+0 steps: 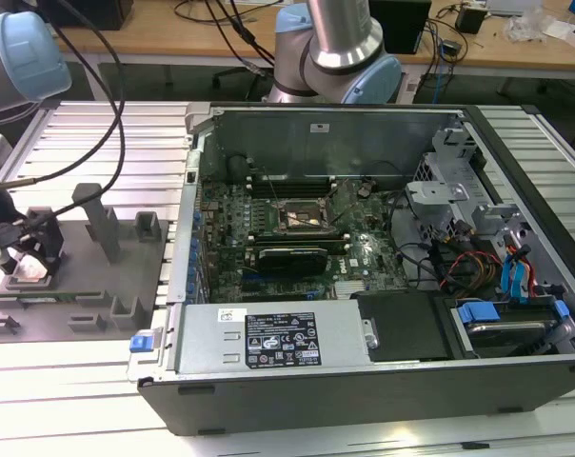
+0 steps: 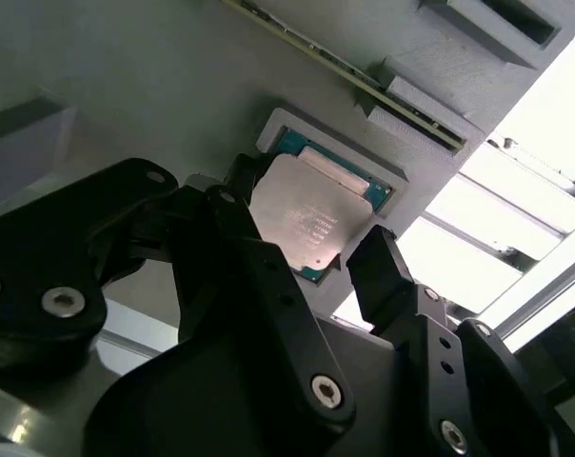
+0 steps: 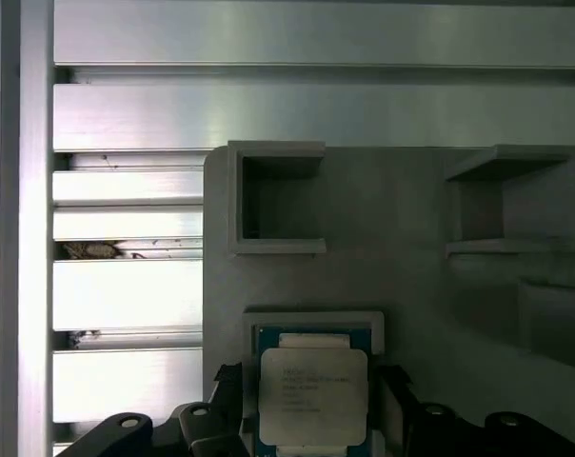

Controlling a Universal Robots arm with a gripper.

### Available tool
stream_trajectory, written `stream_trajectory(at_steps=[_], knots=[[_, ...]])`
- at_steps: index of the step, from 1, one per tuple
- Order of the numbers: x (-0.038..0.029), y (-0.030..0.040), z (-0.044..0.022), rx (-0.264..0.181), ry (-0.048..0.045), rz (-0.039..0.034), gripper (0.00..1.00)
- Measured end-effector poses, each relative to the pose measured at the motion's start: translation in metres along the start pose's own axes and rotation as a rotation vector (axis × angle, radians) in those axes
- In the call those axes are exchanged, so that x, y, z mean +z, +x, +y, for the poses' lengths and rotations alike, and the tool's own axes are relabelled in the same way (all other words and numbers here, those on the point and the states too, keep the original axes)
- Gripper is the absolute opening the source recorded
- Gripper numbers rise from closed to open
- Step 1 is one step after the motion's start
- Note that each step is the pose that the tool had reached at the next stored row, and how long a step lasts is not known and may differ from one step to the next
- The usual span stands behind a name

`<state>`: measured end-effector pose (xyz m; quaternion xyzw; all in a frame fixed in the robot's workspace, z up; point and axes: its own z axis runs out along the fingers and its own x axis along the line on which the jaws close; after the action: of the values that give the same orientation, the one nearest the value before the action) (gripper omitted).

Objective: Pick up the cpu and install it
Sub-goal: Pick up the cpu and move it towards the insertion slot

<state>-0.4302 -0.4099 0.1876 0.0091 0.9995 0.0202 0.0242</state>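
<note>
1. Cpu [image 3: 312,395]: seated flat in a shallow recess of the grey fixture plate [image 1: 126,271], at the exterior view's left, well apart from the computer case [image 1: 364,381].
2. Gripper [image 2: 308,217]: fingers spread, one either side of the cpu; no pinch is seen.
3. Handling: opposite edges are best gripped squarely and the chip kept level, so that jamming in the recess is avoided.

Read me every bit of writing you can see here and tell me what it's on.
Cpu: several lines of print on its metal top, too blurred to read.
Large label on the power supply: too small to read.
Small white sticker beside it: too small to read.
Sticker on the back wall of the case: unreadable.
</note>
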Motion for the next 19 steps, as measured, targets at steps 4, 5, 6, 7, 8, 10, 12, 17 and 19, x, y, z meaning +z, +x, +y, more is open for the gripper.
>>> stream_trajectory(at_steps=[4, 5, 6, 7, 8, 10, 12, 17, 19], knots=[[0.0005, 0.0000, 0.0000, 0.001, 0.0001, 0.0000, 0.66], [0.0005, 0.0000, 0.0000, 0.001, 0.0000, 0.0000, 0.66], [0.0004, 0.0000, 0.0000, 0.001, 0.0000, -0.0003, 0.66], [-0.0007, -0.0001, 0.0001, 0.001, 0.0002, -0.0003, 0.66], [-0.0015, -0.0002, 0.0001, 0.001, 0.0003, -0.0003, 0.66], [-0.0019, -0.0001, 0.0001, 0.001, 0.0004, -0.0002, 0.66], [-0.0020, -0.0003, 0.0002, 0.001, 0.0008, 0.0137, 0.66], [-0.0019, -0.0016, 0.0001, 0.001, 0.0007, 0.0143, 0.66], [-0.0018, -0.0026, 0.0002, 0.001, 0.0008, 0.0143, 0.66]])
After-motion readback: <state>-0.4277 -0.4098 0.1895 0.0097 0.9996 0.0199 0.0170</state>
